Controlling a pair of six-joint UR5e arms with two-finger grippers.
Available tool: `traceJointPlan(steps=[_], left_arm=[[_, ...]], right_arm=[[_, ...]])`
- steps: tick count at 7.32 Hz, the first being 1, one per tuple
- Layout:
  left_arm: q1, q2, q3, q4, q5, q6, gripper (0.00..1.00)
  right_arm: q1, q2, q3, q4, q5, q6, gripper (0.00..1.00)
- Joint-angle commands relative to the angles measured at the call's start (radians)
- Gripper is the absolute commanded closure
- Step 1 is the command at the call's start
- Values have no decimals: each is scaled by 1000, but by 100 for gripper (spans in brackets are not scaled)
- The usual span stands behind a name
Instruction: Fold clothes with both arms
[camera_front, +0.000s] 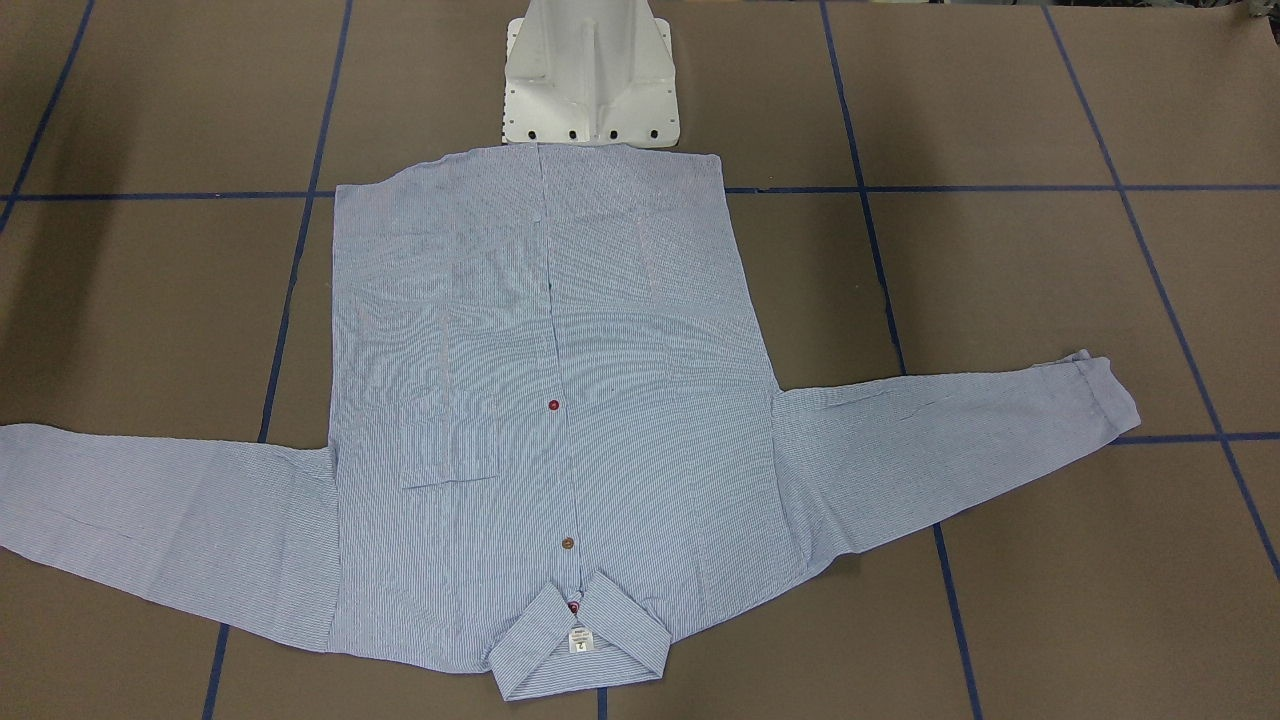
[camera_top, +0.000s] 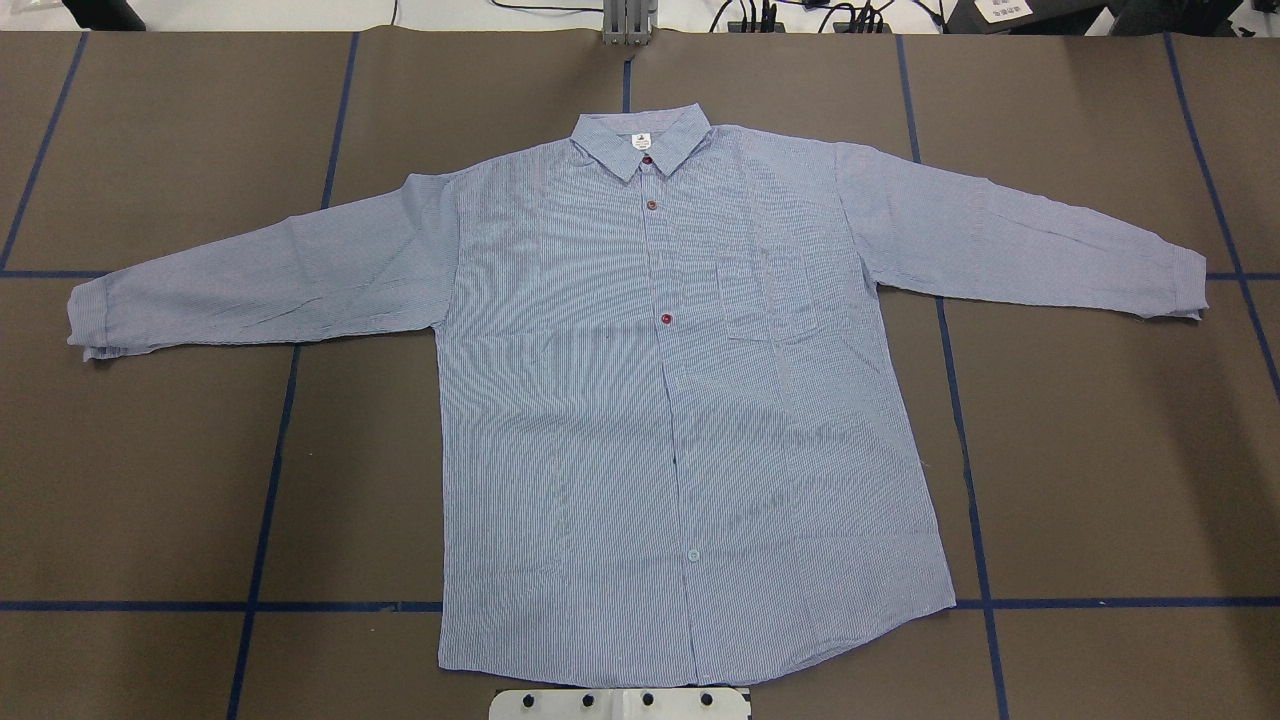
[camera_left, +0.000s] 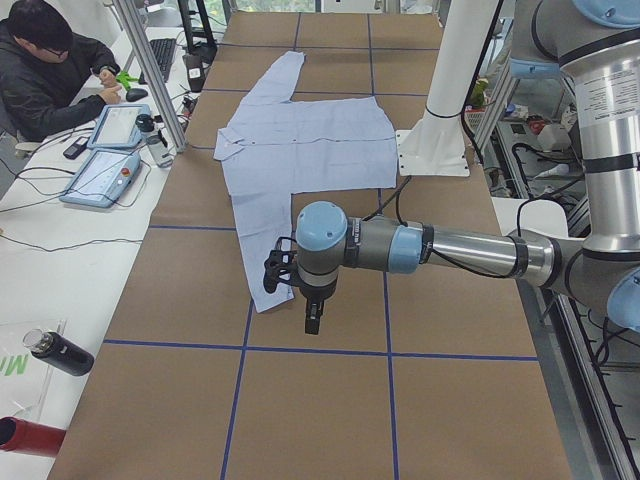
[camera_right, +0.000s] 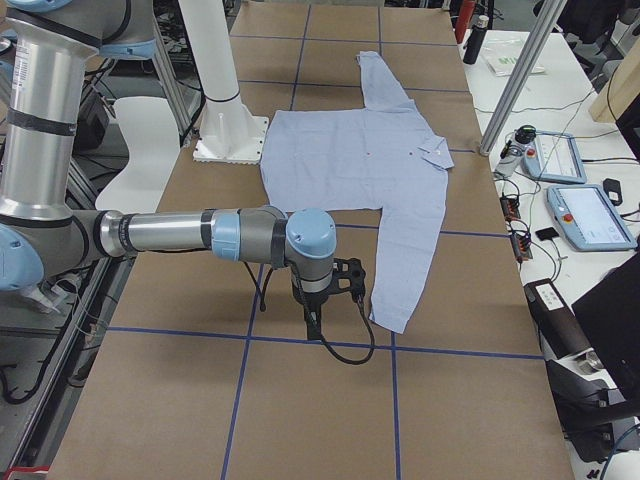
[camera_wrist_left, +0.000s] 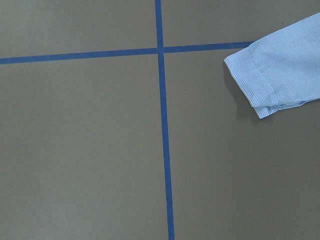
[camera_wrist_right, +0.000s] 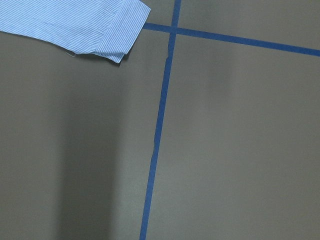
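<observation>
- The shirt (camera_top: 660, 400) lies flat and face up in the middle of the overhead view, on the brown table (camera_top: 150, 480), with both sleeves spread out to the sides.
- Its collar (camera_top: 640, 140) is at the top centre of that view. The hem is at the bottom, just beside the white base (camera_top: 620, 703).
- The chest pocket (camera_top: 765, 300) sits right of the red buttons (camera_top: 666, 318).
- My left gripper (camera_left: 310, 322) hangs above the table in the lower centre of the left side view, pointing down, near the end of the near sleeve. I cannot tell if its fingers are apart or together.
- My right gripper (camera_right: 313, 325) hangs the same way in the lower centre of the right side view, and I cannot tell its state either.
- My left wrist view has one cuff (camera_wrist_left: 260, 85) at the upper right, beside crossing blue tape lines (camera_wrist_left: 162, 150).
- My right wrist view has the other cuff (camera_wrist_right: 112, 30) at the upper left.
- A person (camera_left: 45, 70) sits at the upper left of the left side view.
</observation>
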Motion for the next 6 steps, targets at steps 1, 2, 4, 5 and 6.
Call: traceJointPlan(steps=[1,2,4,5,6], left_arm=[[-4,-7,-13,-13,-13,2,0],[-4,-10,-17,-14,-13,2,0],[-4,-134,8,-138,-1,-6,0],[-1,-139,16,-152,0,-6,0],[2,-179,65,-154,-5,-11,0]], right_arm=[[-1,22,0,1,0,4,0],[-1,25,2,2,0,15,0],[-9,49,-11,93,5,18,0],[-38,49,-40,161,18,45,0],[-105,59,-66,250,55,59,0]])
